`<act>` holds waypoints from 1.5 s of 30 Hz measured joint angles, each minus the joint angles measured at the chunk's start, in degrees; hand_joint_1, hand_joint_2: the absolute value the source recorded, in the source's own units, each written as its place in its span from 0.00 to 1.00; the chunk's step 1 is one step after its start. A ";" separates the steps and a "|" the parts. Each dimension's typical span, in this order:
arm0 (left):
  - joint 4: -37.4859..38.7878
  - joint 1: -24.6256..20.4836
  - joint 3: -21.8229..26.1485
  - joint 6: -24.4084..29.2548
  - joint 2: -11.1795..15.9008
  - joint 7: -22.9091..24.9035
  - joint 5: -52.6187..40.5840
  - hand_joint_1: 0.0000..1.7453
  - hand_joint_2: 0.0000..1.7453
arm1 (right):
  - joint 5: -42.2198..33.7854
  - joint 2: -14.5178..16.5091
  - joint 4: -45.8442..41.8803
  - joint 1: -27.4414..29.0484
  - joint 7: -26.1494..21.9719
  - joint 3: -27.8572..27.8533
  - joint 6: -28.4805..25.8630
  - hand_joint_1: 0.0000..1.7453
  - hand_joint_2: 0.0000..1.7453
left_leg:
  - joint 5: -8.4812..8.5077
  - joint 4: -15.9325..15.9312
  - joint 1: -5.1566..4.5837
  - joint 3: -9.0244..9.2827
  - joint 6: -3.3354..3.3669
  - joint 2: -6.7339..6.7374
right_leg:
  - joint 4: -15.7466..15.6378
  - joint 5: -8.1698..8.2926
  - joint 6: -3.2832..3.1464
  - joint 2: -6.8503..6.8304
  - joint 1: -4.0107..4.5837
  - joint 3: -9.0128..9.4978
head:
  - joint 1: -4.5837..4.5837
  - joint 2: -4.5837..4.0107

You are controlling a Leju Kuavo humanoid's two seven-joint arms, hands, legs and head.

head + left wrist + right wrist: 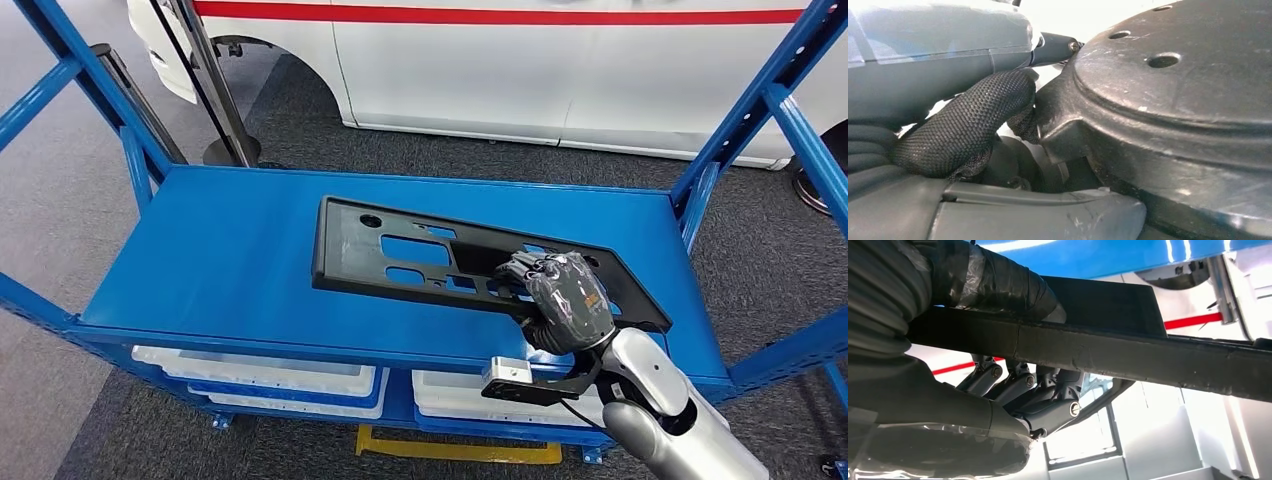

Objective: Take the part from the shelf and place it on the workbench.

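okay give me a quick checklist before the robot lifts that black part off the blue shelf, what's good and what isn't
1. Right robot hand on the black part: ok, it grips the near edge a little right of the part's middle.
2. Fingers wrap the part's edge: ok in the right wrist view.
3. Grip balance: ok, the hold is only a little right of centre.
4. Left robot hand free to help: cannot tell.
5. Shelf surface around the part clear: ok.
6. Workbench ready: cannot tell.
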 joint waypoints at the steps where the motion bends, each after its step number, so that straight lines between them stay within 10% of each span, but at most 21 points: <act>1: 0.09 -0.04 -0.03 -0.30 -0.17 0.02 -0.03 0.00 1.00 | -0.05 0.00 0.00 -0.15 -0.04 0.00 0.17 1.00 1.00 | 0.12 -0.38 0.25 -0.49 0.09 -0.04 | -0.03 0.61 0.13 0.08 0.15 -0.67 | -0.02 0.00; 3: 0.27 -0.19 -0.12 -0.80 -0.41 0.26 -0.05 0.00 1.00 | -0.15 0.00 0.00 -0.45 -0.12 0.00 0.48 1.00 1.00 | 0.73 -1.04 0.72 -1.52 0.86 0.00 | 0.89 -0.56 0.78 0.28 0.21 -2.05 | -0.01 0.00; 7: 0.47 -0.50 -0.16 -1.16 -0.53 0.93 0.00 0.00 1.00 | -0.49 0.04 0.11 -0.85 -0.19 0.02 1.14 1.00 1.00 | 2.78 -1.06 0.83 -4.16 2.31 0.61 | 11.86 -9.15 2.41 0.29 -0.66 -4.13 | 0.02 0.00; 10: 0.48 -0.69 -0.06 -1.43 -0.52 1.36 0.11 0.00 1.00 | -0.85 0.07 0.39 -1.06 -0.20 0.06 1.55 1.00 1.00 | 3.94 -0.29 0.65 -6.04 2.29 0.70 | 13.98 -5.96 2.51 0.29 -0.87 -1.25 | 0.03 0.00; 13: 0.48 -0.94 0.07 -1.72 -0.60 1.70 0.17 0.00 1.00 | -0.97 0.10 0.47 -1.65 -0.20 0.07 1.88 1.00 1.00 | 4.70 0.35 0.23 -7.14 2.10 0.47 | 3.75 -4.96 1.22 0.35 -0.69 6.66 | -0.01 0.00; 15: 0.50 -1.08 0.10 -1.78 -0.64 1.97 0.17 0.00 1.00 | -1.00 0.13 0.47 -2.29 -0.20 0.07 1.93 1.00 1.00 | 5.34 0.38 0.13 -7.44 1.64 0.30 | 0.02 -6.09 0.44 0.32 -0.49 8.80 | -0.02 0.00; 18: 0.60 -1.20 0.16 -1.89 -0.62 2.96 0.23 0.00 1.00 | -1.07 0.32 0.51 -2.89 -0.22 0.09 2.02 1.00 1.00 | 4.75 0.97 -0.23 -8.05 0.71 0.17 | -2.25 -5.22 -0.33 -0.20 -1.09 8.70 | -0.07 0.00; 23: 0.84 -2.05 0.52 -1.89 -0.61 6.20 0.38 0.00 1.00 | -1.52 0.87 0.94 -3.48 -0.33 0.27 2.26 1.00 1.00 | -5.19 13.31 -0.14 -7.97 -1.40 0.13 | -3.04 -2.13 -0.62 -0.64 -1.61 4.92 | -0.32 0.00; 25: 1.01 -2.20 0.64 -1.56 -0.62 7.18 0.41 0.00 1.00 | -1.75 0.99 1.16 -3.53 -0.33 0.33 2.33 1.00 1.00 | -2.60 13.66 0.20 -5.56 -2.23 0.25 | -2.17 -0.92 -0.11 -0.68 -1.91 2.52 | -0.32 0.00; 28: 1.23 -2.05 0.67 -0.90 -1.04 8.01 0.44 0.00 1.00 | -1.97 1.02 1.30 -3.66 -0.30 0.41 2.30 1.00 1.00 | 0.37 4.81 1.13 0.03 -4.05 0.22 | 0.01 0.66 1.08 -0.59 -1.99 -1.09 | -0.61 0.00; 33: 1.72 -1.93 0.69 -0.31 -1.38 7.91 0.50 0.00 1.00 | -2.24 1.01 1.42 -3.93 -0.18 0.46 2.21 1.00 1.00 | -1.73 -0.13 1.44 -0.02 -1.77 -0.36 | 1.07 3.05 1.36 -0.26 -1.39 -4.38 | -0.74 0.00; 37: 1.82 -2.02 0.92 -0.23 -1.40 7.68 0.52 0.00 1.00 | -2.27 1.01 1.50 -3.68 -0.18 0.54 2.21 1.00 1.00 | 0.75 0.14 0.95 -2.93 0.68 0.20 | 11.37 -6.95 1.88 -0.28 -1.30 -5.90 | -0.64 0.00; 40: 1.82 -2.14 1.22 -0.22 -1.45 7.63 0.52 0.00 1.00 | -2.28 1.03 1.60 -3.59 -0.17 0.72 2.21 1.00 1.00 | 2.43 0.21 -0.39 -4.75 1.34 0.20 | 16.65 -6.32 -0.03 -0.23 -0.19 -4.38 | -0.63 0.00; 43: 1.84 -2.44 1.46 0.09 -2.08 7.65 0.52 0.00 1.00 | -2.28 1.02 1.61 -3.58 -0.10 0.86 2.14 1.00 1.00 | 3.74 0.13 -1.19 -5.79 2.57 -0.04 | 9.82 -4.02 -4.07 0.63 1.50 0.77 | -1.24 0.00; 45: 1.90 -2.56 1.52 0.39 -2.43 7.83 0.52 0.00 1.00 | -2.30 0.96 1.50 -3.93 -0.09 0.87 2.07 1.00 1.00 | 4.35 -0.17 -0.52 -5.74 2.79 -0.20 | 7.51 -3.17 -5.12 0.40 2.56 2.06 | -1.55 0.00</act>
